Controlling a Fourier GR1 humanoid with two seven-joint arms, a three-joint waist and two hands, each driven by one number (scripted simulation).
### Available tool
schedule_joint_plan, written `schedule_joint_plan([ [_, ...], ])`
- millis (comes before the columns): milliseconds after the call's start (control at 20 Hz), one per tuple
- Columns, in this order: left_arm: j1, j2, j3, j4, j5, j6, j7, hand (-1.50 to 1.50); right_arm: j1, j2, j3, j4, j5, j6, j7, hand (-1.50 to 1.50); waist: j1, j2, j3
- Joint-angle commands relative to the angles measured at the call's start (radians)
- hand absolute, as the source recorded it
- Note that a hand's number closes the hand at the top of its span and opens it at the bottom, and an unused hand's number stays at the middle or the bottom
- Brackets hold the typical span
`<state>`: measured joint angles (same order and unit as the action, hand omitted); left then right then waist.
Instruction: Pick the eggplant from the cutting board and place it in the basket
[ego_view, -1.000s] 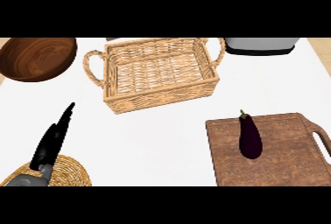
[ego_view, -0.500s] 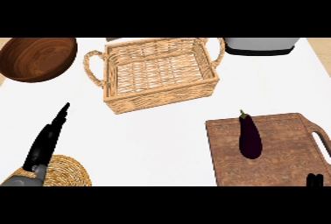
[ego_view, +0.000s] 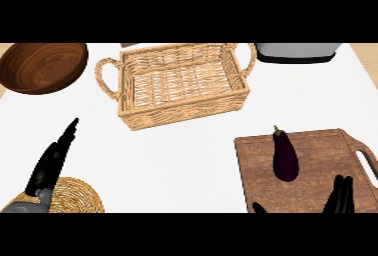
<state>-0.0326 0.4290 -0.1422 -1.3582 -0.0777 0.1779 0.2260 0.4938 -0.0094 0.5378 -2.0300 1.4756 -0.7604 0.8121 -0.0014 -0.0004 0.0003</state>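
Note:
A dark purple eggplant (ego_view: 285, 155) lies lengthwise on the brown wooden cutting board (ego_view: 317, 150) at the lower right. The empty wicker basket (ego_view: 176, 82) with two handles stands at the upper middle. My right hand (ego_view: 339, 195) rises from the lower edge over the board's near part, fingers straight, a little right of and below the eggplant and apart from it. My left hand (ego_view: 50, 163) stands at the lower left with fingers straight and pointing up, holding nothing.
A dark wooden bowl (ego_view: 42, 66) sits at the upper left. A grey appliance (ego_view: 297, 52) stands at the upper right behind the basket. A round woven mat (ego_view: 74, 197) lies under my left forearm at the lower left.
My right hand has come up into view over the board's near edge. My left hand has sunk slightly toward the lower left. The eggplant has not moved.

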Motion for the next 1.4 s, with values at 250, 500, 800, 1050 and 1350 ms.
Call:
schedule_joint_plan([
  [250,0.048,-0.016,0.049,-0.087,-0.028,-0.060,0.045,0.00,-0.096,0.009,-0.020,0.058,-0.003,0.049,0.085,-1.50,0.002,-0.001,0.000],
  [500,0.040,-0.065,0.055,0.011,-0.086,-0.039,-0.036,0.00,-0.127,-0.001,-0.065,0.161,-0.110,-0.004,0.024,-1.50,0.001,0.000,0.000],
  [800,0.045,-0.071,0.087,-0.048,-0.088,-0.091,0.004,0.00,-0.237,0.009,-0.114,0.316,-0.148,-0.062,0.035,-1.50,0.002,0.000,0.000],
  [1050,0.042,-0.117,0.105,-0.014,-0.127,-0.088,-0.019,0.00,-0.227,0.009,-0.136,0.306,-0.178,-0.036,-0.009,-1.50,0.000,0.000,0.000],
  [1350,-0.020,-0.084,0.159,-0.008,-0.116,-0.145,0.030,0.00,-0.308,-0.005,-0.230,0.458,-0.292,-0.112,-0.067,-1.50,0.001,0.001,0.000],
])
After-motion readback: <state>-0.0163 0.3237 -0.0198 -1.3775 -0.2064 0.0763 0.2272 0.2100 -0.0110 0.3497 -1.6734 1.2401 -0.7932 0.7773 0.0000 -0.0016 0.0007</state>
